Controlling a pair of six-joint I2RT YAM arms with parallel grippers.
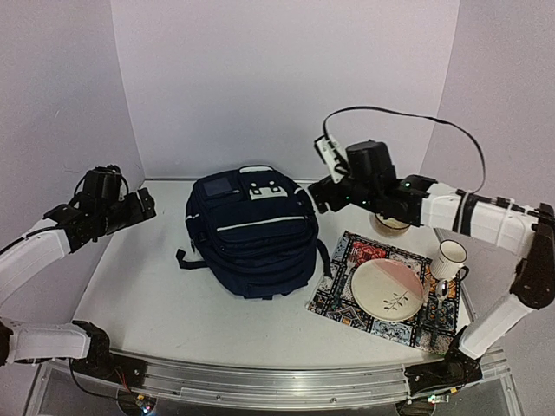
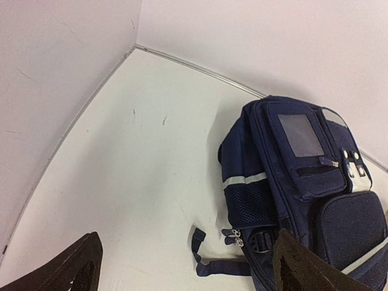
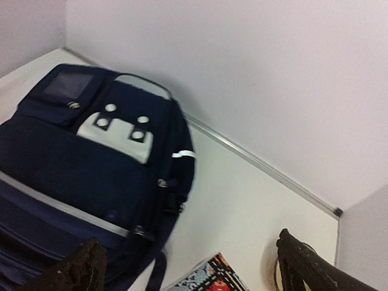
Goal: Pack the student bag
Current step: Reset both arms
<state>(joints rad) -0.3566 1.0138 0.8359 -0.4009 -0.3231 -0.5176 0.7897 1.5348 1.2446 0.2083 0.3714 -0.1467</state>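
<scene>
The student bag (image 1: 251, 232), a dark navy backpack with white stripes and a white buckle patch, lies flat in the middle of the table with its zips closed. My left gripper (image 1: 146, 206) hovers to the bag's left, open, with nothing between its fingers. In the left wrist view the bag (image 2: 303, 182) fills the right side, and a loose strap lies between the spread fingertips of the left gripper (image 2: 188, 267). Just past the bag's upper right corner my right gripper (image 1: 319, 195) hangs open and empty. In the right wrist view the bag (image 3: 79, 163) lies at the left of the right gripper (image 3: 194, 267).
A patterned mat (image 1: 347, 299) lies right of the bag, with a cream and pink plate (image 1: 388, 290) on it. A striped mug (image 1: 450, 260) stands at the mat's far right. A tan bowl (image 1: 390, 225) sits behind the right arm. Walls enclose the back and sides.
</scene>
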